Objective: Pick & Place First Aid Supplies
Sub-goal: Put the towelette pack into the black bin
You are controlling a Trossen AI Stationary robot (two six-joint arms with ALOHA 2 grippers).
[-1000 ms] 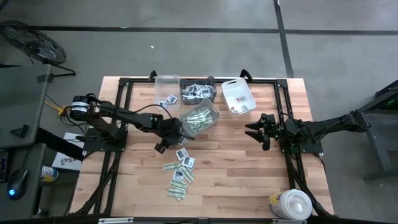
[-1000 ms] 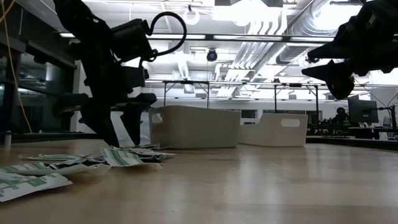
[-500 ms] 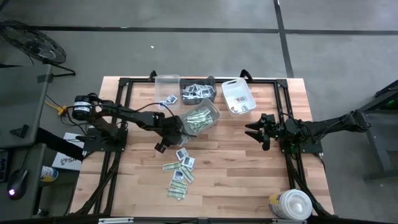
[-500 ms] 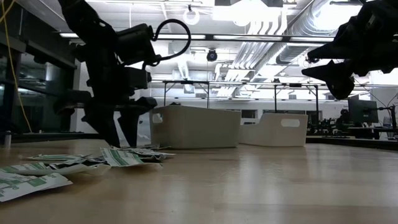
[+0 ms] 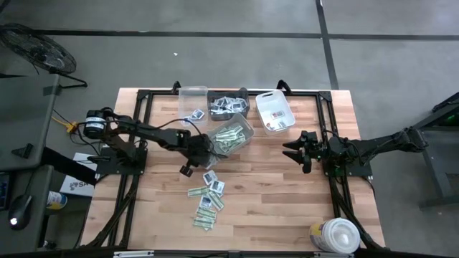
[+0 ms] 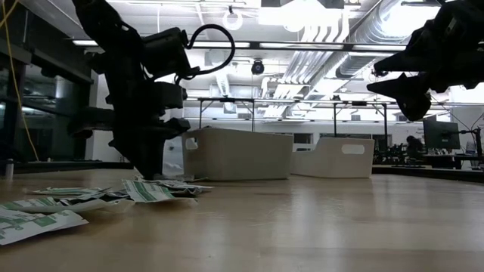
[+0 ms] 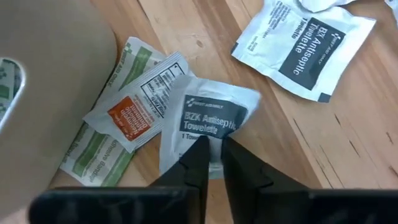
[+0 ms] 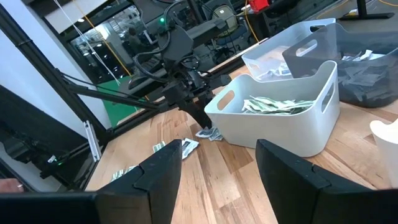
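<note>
My left gripper (image 7: 212, 155) is down on the table (image 5: 287, 208), right beside the clear bin (image 5: 231, 138) that holds green strips. Its two fingers (image 7: 196, 163) are pinched almost together on the edge of a white towelette packet (image 7: 208, 115) with a dark label. That packet is creased between the fingers. It lies partly on top of a packet with an orange label (image 7: 134, 109), and a green strip (image 7: 96, 154) sticks out under both. Another towelette packet (image 7: 305, 46) lies near them, apart.

More packets (image 5: 206, 199) are scattered on the table in front of the bin.

My right gripper (image 5: 295, 152) waits in the air over the right side of the table. Its fingers (image 8: 158, 171) are partly open and hold nothing.
</note>
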